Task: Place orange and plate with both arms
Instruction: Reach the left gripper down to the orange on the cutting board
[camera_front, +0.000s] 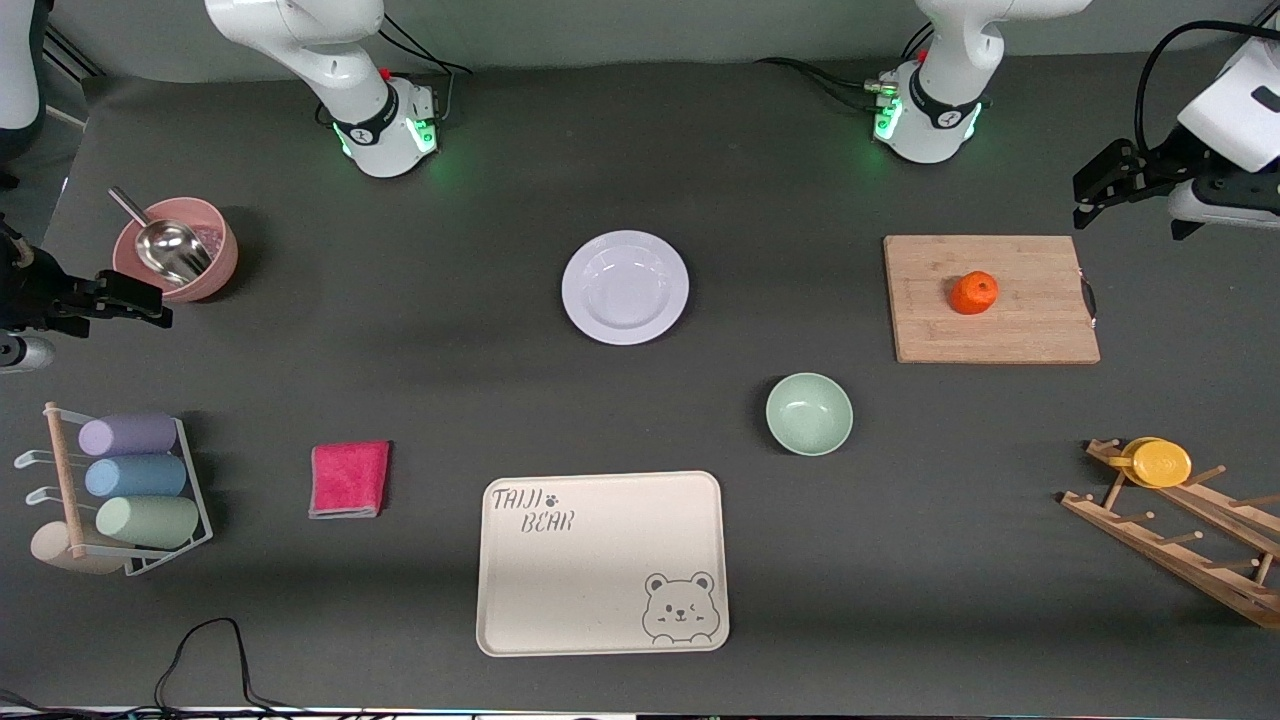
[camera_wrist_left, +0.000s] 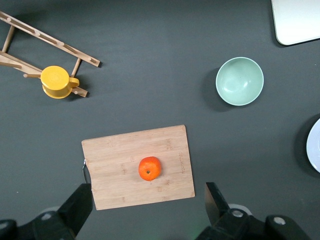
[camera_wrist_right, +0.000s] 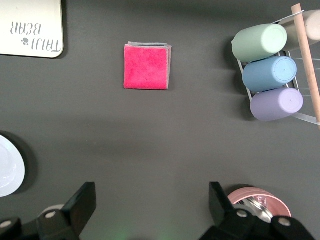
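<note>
The orange (camera_front: 973, 292) (camera_wrist_left: 149, 168) sits on a wooden cutting board (camera_front: 1010, 330) (camera_wrist_left: 120, 165) toward the left arm's end of the table. The lavender-white plate (camera_front: 625, 287) lies mid-table, and its rim shows in both wrist views (camera_wrist_left: 315, 152) (camera_wrist_right: 9, 165). My left gripper (camera_front: 1098, 190) (camera_wrist_left: 149, 207) hangs open, high above the table at the left arm's end, beside the board, holding nothing. My right gripper (camera_front: 135, 298) (camera_wrist_right: 151, 205) hangs open, high over the right arm's end of the table, next to a pink bowl, also holding nothing.
A pale green bowl (camera_front: 809, 413) and a cream bear tray (camera_front: 602, 563) lie nearer the front camera. A pink cloth (camera_front: 349, 478), a rack of pastel cups (camera_front: 130, 480), a pink bowl with a metal scoop (camera_front: 176, 248), and a wooden rack with a yellow cup (camera_front: 1158, 463) stand around.
</note>
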